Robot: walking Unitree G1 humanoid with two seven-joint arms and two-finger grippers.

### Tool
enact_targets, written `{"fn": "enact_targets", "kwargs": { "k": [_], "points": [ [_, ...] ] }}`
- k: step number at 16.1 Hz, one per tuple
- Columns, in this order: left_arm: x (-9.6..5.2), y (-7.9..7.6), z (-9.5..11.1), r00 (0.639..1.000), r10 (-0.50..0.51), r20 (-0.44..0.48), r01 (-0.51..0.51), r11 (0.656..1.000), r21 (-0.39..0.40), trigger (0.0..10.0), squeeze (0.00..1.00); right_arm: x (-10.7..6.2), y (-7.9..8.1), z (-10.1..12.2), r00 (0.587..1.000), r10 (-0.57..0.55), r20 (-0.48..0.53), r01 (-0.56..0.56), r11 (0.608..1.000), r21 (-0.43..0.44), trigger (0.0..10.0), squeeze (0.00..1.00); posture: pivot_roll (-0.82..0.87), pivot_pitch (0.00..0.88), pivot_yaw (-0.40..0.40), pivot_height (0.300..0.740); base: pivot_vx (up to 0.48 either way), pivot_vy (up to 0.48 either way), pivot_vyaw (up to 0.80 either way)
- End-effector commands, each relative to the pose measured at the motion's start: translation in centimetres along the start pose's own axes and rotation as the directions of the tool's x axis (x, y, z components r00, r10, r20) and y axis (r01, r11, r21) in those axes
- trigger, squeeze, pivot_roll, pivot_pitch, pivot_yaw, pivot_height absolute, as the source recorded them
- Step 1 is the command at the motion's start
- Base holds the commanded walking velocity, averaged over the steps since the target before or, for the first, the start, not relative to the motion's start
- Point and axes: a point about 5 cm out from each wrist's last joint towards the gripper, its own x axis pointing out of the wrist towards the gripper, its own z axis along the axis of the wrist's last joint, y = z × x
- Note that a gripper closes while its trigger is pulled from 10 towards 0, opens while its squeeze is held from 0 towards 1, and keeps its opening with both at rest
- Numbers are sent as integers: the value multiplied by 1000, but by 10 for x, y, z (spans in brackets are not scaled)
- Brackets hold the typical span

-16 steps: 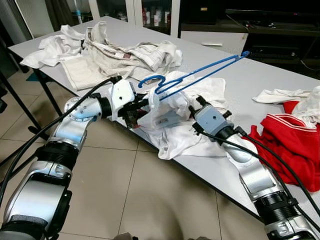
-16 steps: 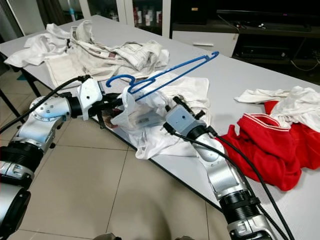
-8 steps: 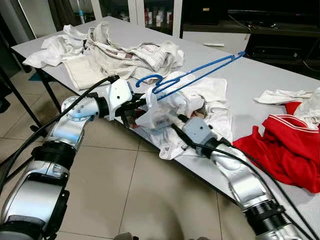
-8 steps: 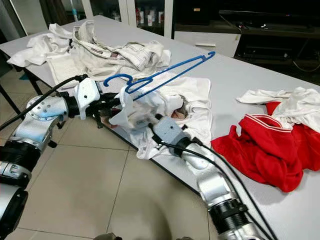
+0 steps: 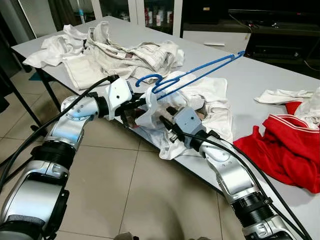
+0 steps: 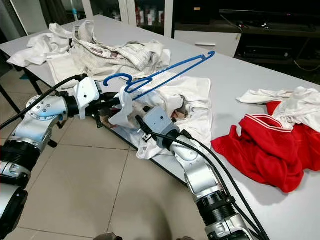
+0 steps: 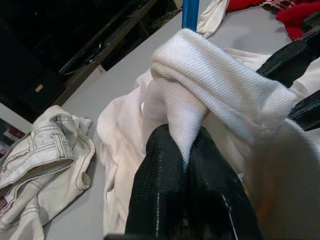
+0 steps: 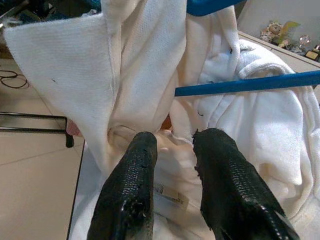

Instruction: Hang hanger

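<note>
Looking down from the head cameras, the blue hanger (image 5: 192, 75) slants above the grey table (image 5: 260, 80), its hook end near the table's front edge and tangled in a white garment (image 5: 205, 102) that bunches up around it. The left gripper (image 5: 136, 104) reaches in from the side, its fingertips buried in the cloth just below the hook, while the right gripper (image 5: 165, 120) pokes toward the same bundle, tips open in front of the folds. Over to the left wrist camera: the two black fingers (image 7: 160, 185) are pressed together, pinching a fold of the white garment (image 7: 215, 95), and a short blue strip of the hanger (image 7: 190, 14) shows beyond it, cut off by the frame. On the right wrist camera, the fingers (image 8: 132, 195) stand slightly parted with nothing between them but cloth behind, the blue hanger (image 8: 250, 83) bar crossing just ahead. A red garment (image 5: 285, 150) lies well apart, pale clothes (image 5: 115, 52) heaped at the far end.
</note>
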Motion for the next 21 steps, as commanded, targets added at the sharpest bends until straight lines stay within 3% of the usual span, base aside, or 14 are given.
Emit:
{"fn": "enact_targets", "kwargs": {
  "k": [1, 2, 3, 4, 13, 15, 16, 18, 21],
  "points": [
    [-2, 5, 7, 1000, 9, 16, -9, 999, 31, 0, 0, 3, 0, 1, 1000, 6, 0, -6, 1000, 29, 8471, 0, 27, 0, 54, 723, 0, 0, 0],
    [-1, 5, 7, 1000, 9, 17, -9, 999, 31, 0, 0, 4, 1, 2, 1000, 9, 4, -9, 999, 44, 3961, 0, 27, 0, 54, 723, 0, 0, 0],
    [-1, 5, 7, 1000, 8, 17, -9, 999, 31, 0, 0, 4, 2, 3, 1000, 14, 8, -14, 999, 51, 2471, 0, 25, 0, 55, 723, 0, 0, 0],
    [-1, 5, 7, 1000, 6, 18, -7, 999, 31, 0, 0, 5, 3, 3, 1000, 23, 15, -24, 998, 62, 0, 0, 25, 0, 55, 723, 0, 0, 0],
    [0, 4, 6, 1000, 8, 15, -8, 999, 31, 0, 0, 2, -3, -3, 1000, -11, 2, 11, 999, 53, 0, 0, 23, 0, 51, 723, 0, 0, 0],
    [0, 3, 7, 1000, 8, 20, -9, 999, 31, 0, 0, 2, -10, -12, 996, -70, -55, 68, 997, -38, 0, 0, 22, 0, 51, 723, 0, 0, 0],
    [1, 3, 8, 1000, 8, 22, -9, 999, 32, 0, 0, 2, -13, -17, 992, -95, -84, 91, 994, -55, 1961, 0, 22, 0, 52, 723, 0, 0, 0],
    [1, 4, 9, 1000, 7, 26, -8, 999, 34, 0, 0, 2, -7, -19, 994, -52, -96, 48, 998, -45, 10000, 0, 22, 0, 53, 723, 0, 0, 0],
    [0, 5, 10, 1000, 11, 29, -12, 999, 37, 0, 0, 5, -5, -12, 997, -54, -58, 54, 998, -14, 10000, 0, 26, 0, 52, 723, 0, 0, 0]
  ]
}}
